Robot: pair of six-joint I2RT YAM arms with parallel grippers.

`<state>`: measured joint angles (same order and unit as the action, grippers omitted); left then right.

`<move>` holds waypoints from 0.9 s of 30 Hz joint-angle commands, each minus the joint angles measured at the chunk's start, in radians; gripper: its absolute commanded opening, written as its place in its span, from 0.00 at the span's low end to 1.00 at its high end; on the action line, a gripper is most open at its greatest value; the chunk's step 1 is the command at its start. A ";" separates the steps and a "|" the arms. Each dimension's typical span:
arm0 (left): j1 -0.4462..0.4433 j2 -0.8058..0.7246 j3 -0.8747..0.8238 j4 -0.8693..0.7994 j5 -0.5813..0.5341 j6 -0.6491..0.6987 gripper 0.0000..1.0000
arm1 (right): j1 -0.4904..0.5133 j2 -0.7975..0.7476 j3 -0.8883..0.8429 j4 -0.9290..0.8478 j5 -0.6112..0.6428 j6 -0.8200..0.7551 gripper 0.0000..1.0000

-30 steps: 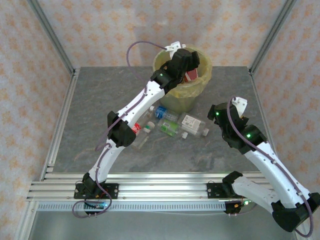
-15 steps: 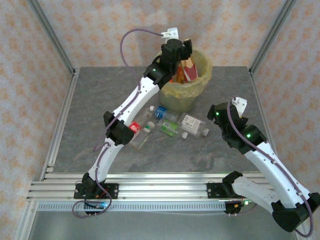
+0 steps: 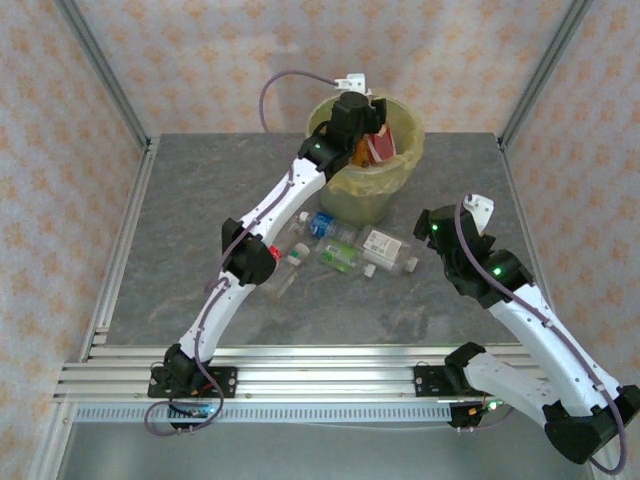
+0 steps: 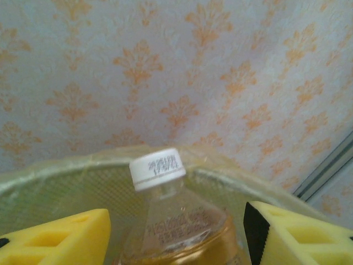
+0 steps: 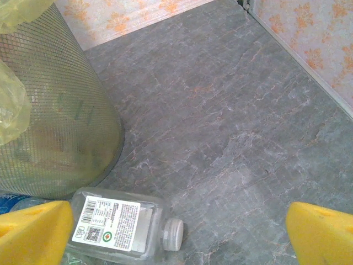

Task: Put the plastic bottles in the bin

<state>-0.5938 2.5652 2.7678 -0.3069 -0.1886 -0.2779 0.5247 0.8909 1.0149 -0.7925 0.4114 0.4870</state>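
**One bottle inside the bin, more lying on the table**

The left gripper (image 3: pixel 358 108) hung over the bin (image 3: pixel 400 165). Its fingers (image 4: pixel 60 237) stood apart on each side of a white-capped bottle (image 4: pixel 176 221) inside the rim. Thin gaps showed, so I judged it not gripped. Fingers closing on the way up could catch its neck or the bag. The right gripper (image 5: pixel 179 221), fingers wide apart, hovered above a clear bottle (image 5: pixel 118 223) on the table (image 5: pixel 220 110); being flat-sided, it was unlikely to roll. The cap print and the square-code label were too small to read.

Bare desk (image 3: pixel 190 220) L & R of bin (image 3: pixel 405 150); bottles (image 3: pixel 385 245) crowd its near side; left arm (image 3: pixel 285 195) over bin mouth.
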 commanded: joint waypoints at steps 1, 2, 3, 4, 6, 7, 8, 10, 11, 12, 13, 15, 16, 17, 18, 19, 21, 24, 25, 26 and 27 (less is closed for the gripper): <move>-0.001 -0.011 0.040 -0.041 -0.059 0.016 0.65 | -0.001 0.002 -0.015 -0.006 0.005 0.017 0.99; -0.002 -0.012 0.041 -0.063 -0.093 0.006 0.65 | -0.001 0.003 -0.014 -0.005 0.004 0.018 0.99; -0.003 -0.015 0.042 -0.084 -0.126 -0.003 0.65 | -0.002 0.006 -0.014 -0.002 0.003 0.018 0.99; -0.004 -0.019 0.040 -0.115 -0.180 -0.021 0.62 | -0.002 0.009 -0.013 -0.002 0.002 0.019 0.99; -0.003 -0.031 0.039 -0.164 -0.245 -0.049 0.59 | -0.002 0.014 -0.013 -0.003 0.000 0.020 0.99; -0.005 -0.038 0.040 -0.187 -0.269 -0.063 0.59 | -0.002 0.017 -0.013 -0.002 -0.002 0.022 0.99; -0.006 -0.044 0.038 -0.202 -0.280 -0.074 0.59 | -0.001 0.019 -0.013 -0.001 -0.003 0.021 0.99; -0.009 -0.055 0.035 -0.217 -0.278 -0.088 0.58 | -0.001 0.023 -0.013 0.001 -0.003 0.021 0.99; -0.011 -0.060 0.036 -0.220 -0.268 -0.093 0.58 | -0.001 0.024 -0.012 0.005 -0.005 0.022 0.99; -0.014 -0.064 0.036 -0.224 -0.258 -0.101 0.58 | -0.001 0.025 -0.013 0.006 -0.005 0.022 0.99; -0.017 -0.069 0.036 -0.230 -0.247 -0.115 0.57 | -0.001 0.026 -0.013 0.009 -0.006 0.021 0.99; -0.022 -0.080 0.037 -0.258 -0.241 -0.152 0.55 | -0.002 0.029 -0.010 0.012 -0.011 0.020 0.99; -0.023 -0.091 0.036 -0.290 -0.252 -0.187 0.55 | -0.001 0.030 -0.007 0.010 -0.015 0.020 0.99; -0.023 -0.100 0.036 -0.314 -0.254 -0.219 0.55 | -0.002 0.031 -0.007 0.006 -0.018 0.020 0.99; -0.023 -0.112 0.035 -0.329 -0.237 -0.239 0.55 | -0.002 0.031 -0.007 0.003 -0.020 0.018 0.99; -0.024 -0.123 0.033 -0.330 -0.201 -0.243 0.56 | -0.001 0.031 -0.006 0.000 -0.021 0.019 0.99; -0.024 -0.146 0.034 -0.318 -0.124 -0.249 0.58 | -0.001 0.031 -0.005 -0.011 -0.023 0.015 0.99; -0.030 -0.191 0.034 -0.294 -0.036 -0.244 0.64 | -0.002 0.031 -0.004 -0.025 -0.031 0.011 0.99; -0.033 -0.209 0.033 -0.289 -0.019 -0.236 0.66 | -0.001 0.032 -0.004 -0.028 -0.039 0.011 0.99; -0.037 -0.226 0.034 -0.287 -0.007 -0.224 0.67 | -0.002 0.031 -0.005 -0.029 -0.047 0.008 0.99; -0.043 -0.246 0.034 -0.291 0.000 -0.210 0.68 | -0.001 0.032 -0.006 -0.027 -0.060 0.003 0.99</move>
<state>-0.6132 2.4420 2.7819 -0.5884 -0.2577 -0.4976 0.5247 0.9230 1.0115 -0.7929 0.3698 0.4973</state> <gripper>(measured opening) 0.674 0.991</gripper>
